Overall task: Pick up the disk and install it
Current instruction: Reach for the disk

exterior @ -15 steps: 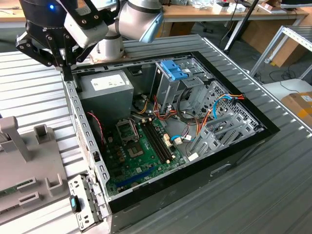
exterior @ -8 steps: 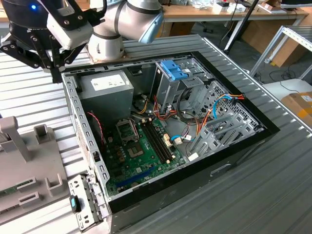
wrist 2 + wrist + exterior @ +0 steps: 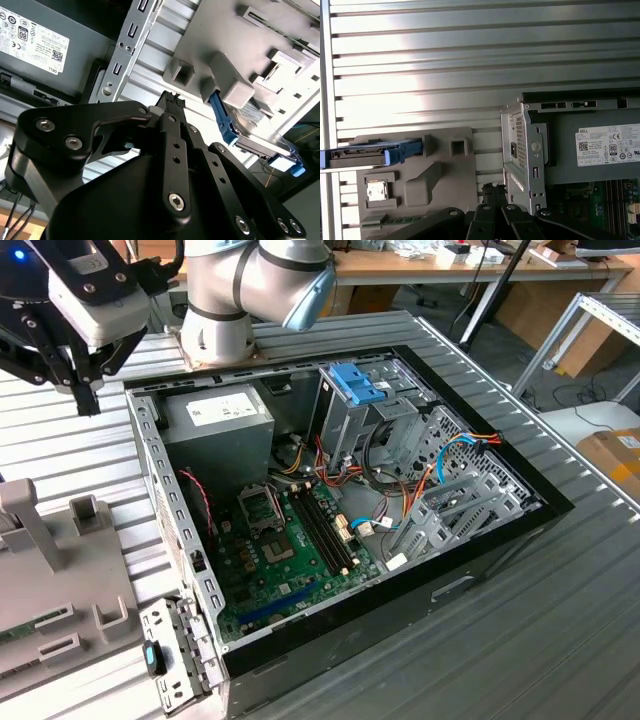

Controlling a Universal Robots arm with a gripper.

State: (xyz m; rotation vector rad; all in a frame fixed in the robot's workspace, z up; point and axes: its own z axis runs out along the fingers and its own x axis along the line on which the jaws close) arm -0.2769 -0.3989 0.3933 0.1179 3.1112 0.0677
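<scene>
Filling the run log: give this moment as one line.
gripper: shut, empty, over table between case and holder | disk: in holder, not yet picked

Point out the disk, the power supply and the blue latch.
disk (image 3: 370, 155): first wrist view, its edge-on side.
power supply (image 3: 215, 415): exterior view, its labelled top face.
blue latch (image 3: 357, 383): exterior view, its top.

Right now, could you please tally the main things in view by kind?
Disk: 1
Grey holder tray: 1
Open computer case: 1
Power supply: 1
Gripper: 1
Total: 5
</scene>
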